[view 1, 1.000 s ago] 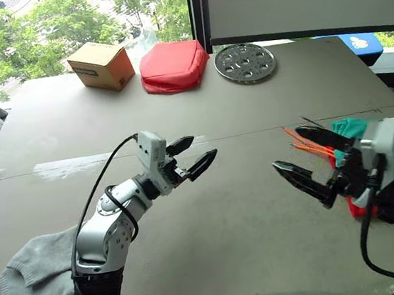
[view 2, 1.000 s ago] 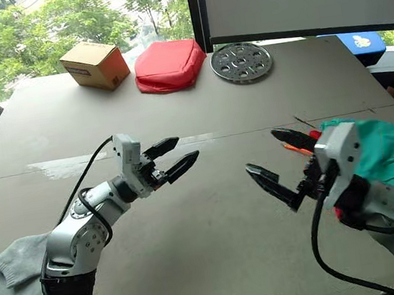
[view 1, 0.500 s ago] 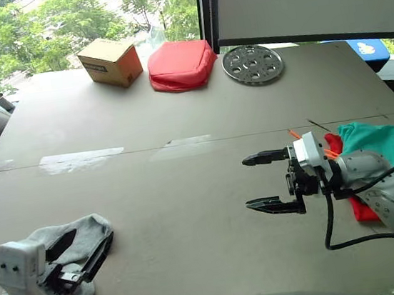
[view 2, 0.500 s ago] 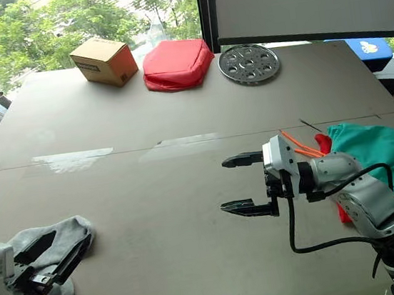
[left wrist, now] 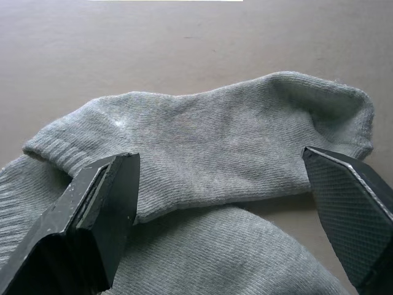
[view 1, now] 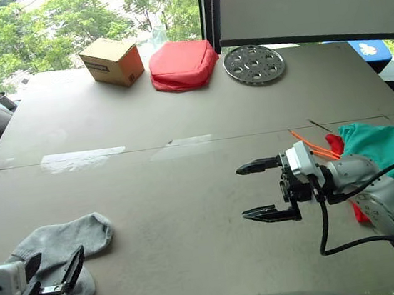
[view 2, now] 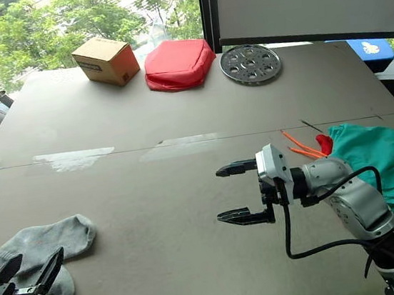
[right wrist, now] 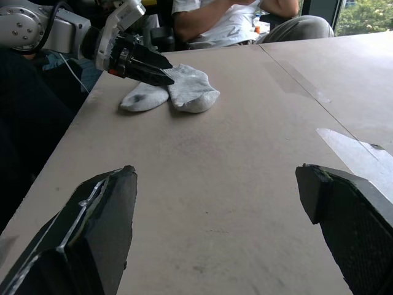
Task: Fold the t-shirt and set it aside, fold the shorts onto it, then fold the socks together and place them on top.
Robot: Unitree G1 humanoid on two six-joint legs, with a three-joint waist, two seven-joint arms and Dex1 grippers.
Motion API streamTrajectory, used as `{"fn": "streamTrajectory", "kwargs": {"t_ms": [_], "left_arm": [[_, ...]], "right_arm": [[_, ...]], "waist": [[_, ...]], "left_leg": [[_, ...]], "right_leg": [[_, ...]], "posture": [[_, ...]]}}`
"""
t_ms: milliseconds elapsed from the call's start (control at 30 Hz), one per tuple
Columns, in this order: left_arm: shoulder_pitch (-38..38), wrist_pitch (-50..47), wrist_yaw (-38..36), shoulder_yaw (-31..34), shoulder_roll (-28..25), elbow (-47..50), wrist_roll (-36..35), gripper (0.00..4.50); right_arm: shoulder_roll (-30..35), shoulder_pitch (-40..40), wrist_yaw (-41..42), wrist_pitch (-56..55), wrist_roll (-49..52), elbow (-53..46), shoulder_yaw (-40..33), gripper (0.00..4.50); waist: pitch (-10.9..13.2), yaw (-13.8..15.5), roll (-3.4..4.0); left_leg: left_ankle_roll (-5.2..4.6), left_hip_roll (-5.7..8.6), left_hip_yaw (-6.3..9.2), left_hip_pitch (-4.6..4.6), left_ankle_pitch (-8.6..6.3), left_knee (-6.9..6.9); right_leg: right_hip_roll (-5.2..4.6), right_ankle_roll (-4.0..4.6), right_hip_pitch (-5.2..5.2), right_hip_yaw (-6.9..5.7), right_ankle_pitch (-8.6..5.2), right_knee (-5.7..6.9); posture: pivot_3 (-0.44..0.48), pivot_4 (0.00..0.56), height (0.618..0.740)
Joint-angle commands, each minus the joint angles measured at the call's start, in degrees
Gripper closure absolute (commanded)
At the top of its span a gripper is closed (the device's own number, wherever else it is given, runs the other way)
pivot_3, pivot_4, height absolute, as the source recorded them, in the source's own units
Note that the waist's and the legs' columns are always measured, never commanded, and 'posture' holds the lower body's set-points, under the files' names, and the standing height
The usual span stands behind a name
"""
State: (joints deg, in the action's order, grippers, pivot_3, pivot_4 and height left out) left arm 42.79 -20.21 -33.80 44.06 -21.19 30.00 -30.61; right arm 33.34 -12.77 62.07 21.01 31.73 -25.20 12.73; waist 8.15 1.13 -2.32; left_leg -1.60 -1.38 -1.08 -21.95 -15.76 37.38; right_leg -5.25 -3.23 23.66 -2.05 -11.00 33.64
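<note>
1. the left gripper (view 1: 55, 276) has dropped from mid-table to the socks (view 1: 62, 250) at the near left edge, jaws wide, holding nothing.
2. right gripper (view 1: 263, 190) hovers centre, jaws wide, empty.
3. shorts (view 1: 389, 156) lie over the t-shirt (view 1: 334, 142) at right, so socks look next.

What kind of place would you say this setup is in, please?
Probably an indoor lab or test room beside a window: a large plain grey table carries props such as a cardboard box and a perforated metal disc, green trees show through the glass, and a seated person waits at the table's end.
</note>
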Motion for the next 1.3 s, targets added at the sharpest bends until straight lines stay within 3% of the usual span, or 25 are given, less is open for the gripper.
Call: {"fn": "streamTrajectory", "kwargs": {"t_ms": [33,367,600,833,933,1067,1300], "left_arm": [[2.58,2.55,-7.86,0.21,-3.36,-0.59,-1.62,0.0],[7.27,14.98,-30.95,3.05,-17.49,-14.06,2.72,0.0],[4.29,26.52,-34.11,-0.07,-21.16,-22.09,10.3,0.0],[-2.65,36.67,-35.29,-3.08,-27.84,-36.0,16.84,0.0],[-6.29,37.84,-32.99,-6.07,-29.84,-41.05,20.11,0.0],[-13.25,32.51,-31.32,-10.49,-28.99,-43.29,18.0,0.0],[-13.65,22.32,-33.76,-14.25,-28.73,-43.74,14.98,0.0]], "right_arm": [[-0.16,0.45,-2.03,0.88,0.97,-4.46,-0.97,0.13],[-0.44,-0.02,-2.61,0.84,0.58,-4.12,-0.97,0.13],[-0.58,0.89,-3.12,0.47,0.09,-4.63,-0.91,0.13],[-0.41,1.61,-4.13,0.32,-0.42,-5.67,-0.9,0.13],[-0.52,1.62,-4.36,0.29,-0.71,-5.79,-0.83,0.13],[-0.62,1.45,-4.84,0.06,-1.74,-6.3,-0.38,0.13],[0.1,1.36,-5.33,0.32,-1.92,-6.9,-1.4,0.13]], "waist": [[-0.01,-0.33,-0.01],[0.01,-0.32,0.03],[0.01,-0.18,0.09],[0.0,-0.24,0.09],[-0.08,-0.23,0.34],[-0.41,0.09,1.12],[-0.68,0.43,1.54]], "left_leg": [[0.01,-0.01,0.0,0.0,0.0,0.0],[0.07,-0.06,0.0,0.0,-0.04,-0.02],[0.07,-0.07,-0.12,0.0,-0.04,-0.08],[0.07,-0.08,-0.16,0.0,-0.04,-0.08],[0.06,-0.07,-0.19,0.0,-0.04,-0.1],[0.05,-0.04,-0.2,0.06,-0.03,-0.14],[-0.05,-0.01,-0.15,0.09,0.03,-0.14]], "right_leg": [[-0.01,0.0,0.01,0.0,0.0,0.01],[-0.06,0.0,0.05,-0.09,-0.01,0.0],[-0.35,0.0,0.12,-0.42,0.0,0.01],[-0.58,0.01,0.12,-0.75,0.0,0.05],[-0.81,0.0,0.12,-1.11,0.01,0.05],[-0.9,-0.01,0.06,-1.24,0.01,0.07],[-0.88,-0.01,0.0,-1.3,0.01,0.1]], "posture": [[0.0,0.15,0.739],[0.0,0.15,0.739],[0.0,0.15,0.739],[0.0,0.15,0.739],[0.0,0.15,0.739],[0.0,0.15,0.739],[0.0,0.15,0.739]]}}
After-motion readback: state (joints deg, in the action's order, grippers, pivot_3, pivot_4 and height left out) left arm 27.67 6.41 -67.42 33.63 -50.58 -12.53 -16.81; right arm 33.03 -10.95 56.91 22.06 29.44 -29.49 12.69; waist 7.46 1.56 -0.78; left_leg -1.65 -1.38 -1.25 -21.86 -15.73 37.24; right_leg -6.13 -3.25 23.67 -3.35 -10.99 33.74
